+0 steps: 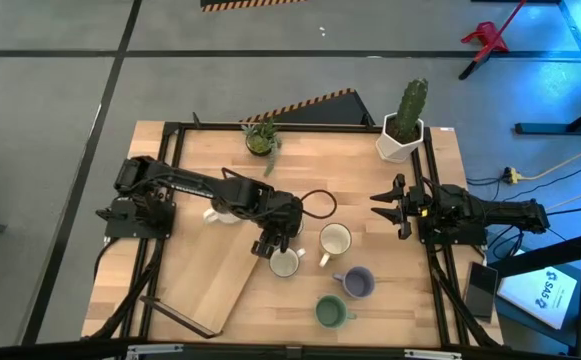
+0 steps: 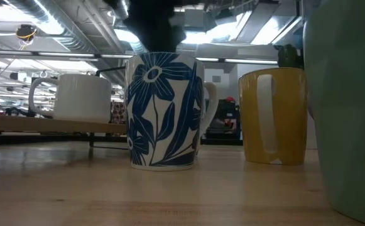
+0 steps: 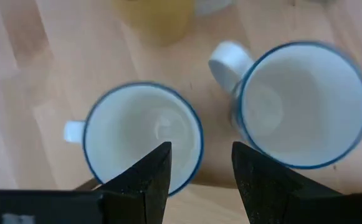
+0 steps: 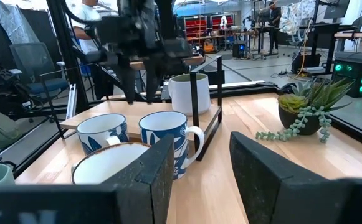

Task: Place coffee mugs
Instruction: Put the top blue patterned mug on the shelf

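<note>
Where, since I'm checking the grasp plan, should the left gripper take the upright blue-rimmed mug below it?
By the rim wall, from straight above. The mug stands upright, mouth open, and the left gripper is open astride the wall opposite the handle. One finger inside and one outside would probably work, just clearing the neighbouring mug.

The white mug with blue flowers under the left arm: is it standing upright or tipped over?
Upright. The white blue-flowered ceramic mug stands on its base on the wooden table, and the left pincer looks down into its open mouth.
</note>
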`<control>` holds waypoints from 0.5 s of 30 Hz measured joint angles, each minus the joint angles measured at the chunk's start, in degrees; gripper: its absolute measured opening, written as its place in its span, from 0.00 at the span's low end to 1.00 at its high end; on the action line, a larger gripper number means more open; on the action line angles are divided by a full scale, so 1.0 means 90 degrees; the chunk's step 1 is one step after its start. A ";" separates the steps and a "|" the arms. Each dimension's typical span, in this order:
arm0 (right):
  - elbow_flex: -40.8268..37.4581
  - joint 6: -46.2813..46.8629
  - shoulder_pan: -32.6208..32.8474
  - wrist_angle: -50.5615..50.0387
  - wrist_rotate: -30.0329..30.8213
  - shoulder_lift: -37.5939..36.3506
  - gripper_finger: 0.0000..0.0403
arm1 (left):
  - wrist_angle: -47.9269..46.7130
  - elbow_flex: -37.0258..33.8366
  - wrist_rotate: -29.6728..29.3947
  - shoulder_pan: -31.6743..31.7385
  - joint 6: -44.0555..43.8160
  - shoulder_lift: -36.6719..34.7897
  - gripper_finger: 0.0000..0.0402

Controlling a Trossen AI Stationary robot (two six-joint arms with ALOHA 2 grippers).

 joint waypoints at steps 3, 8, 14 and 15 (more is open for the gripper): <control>0.0000 0.0000 -0.0002 0.0000 -0.0001 0.0000 0.35 | 0.0076 -0.0284 0.0007 0.0086 0.0005 0.0002 0.41; 0.0000 0.0000 0.0000 0.0000 0.0000 0.0000 0.35 | 0.0443 -0.0615 -0.0085 0.0118 0.0173 -0.0027 0.41; 0.0000 -0.0074 0.0000 0.0000 0.0000 0.0000 0.35 | 0.0614 -0.0645 -0.0055 0.0042 0.0493 -0.0019 0.40; 0.0000 -0.0078 0.0000 0.0000 0.0000 0.0000 0.35 | 0.0611 -0.0645 -0.0058 0.0032 0.0500 -0.0015 0.40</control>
